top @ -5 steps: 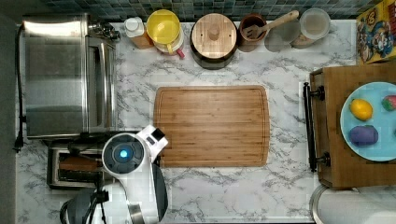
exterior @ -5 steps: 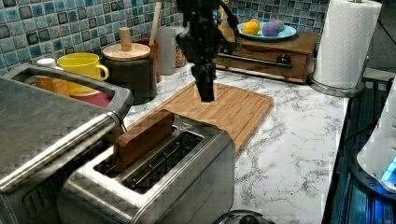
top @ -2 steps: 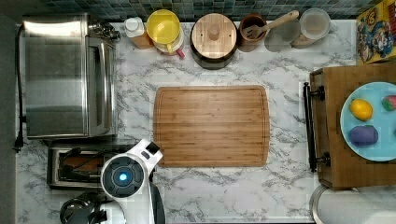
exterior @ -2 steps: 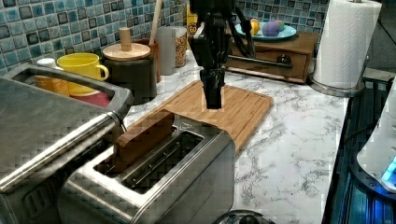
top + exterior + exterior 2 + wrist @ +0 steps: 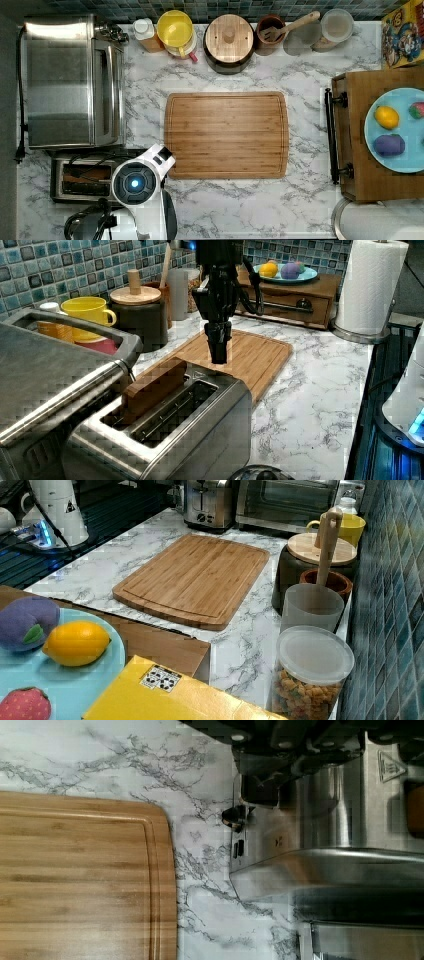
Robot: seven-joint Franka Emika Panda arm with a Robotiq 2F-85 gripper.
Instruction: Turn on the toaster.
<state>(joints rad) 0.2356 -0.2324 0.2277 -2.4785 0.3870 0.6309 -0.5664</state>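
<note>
The toaster is a small brushed-steel box with two long slots, lying at the top view's lower left. A brown slice stands in one slot. My gripper points straight down, shut, just above the toaster's end nearest the cutting board. Nothing is held. From above, the arm's white wrist covers that end. The wrist view has the toaster's steel end face and a dark lever knob close under the hand. The toaster also stands far back in the right view.
A big steel toaster oven stands right beside the toaster. A wooden cutting board fills the counter's middle. A kettle sits below the toaster in the top view. Mug, lidded pot and jars line the tiled wall.
The arm has shifted toward the top view's bottom edge, off the cutting board's corner. In the left view the gripper has come lower, down near the toaster's end.
</note>
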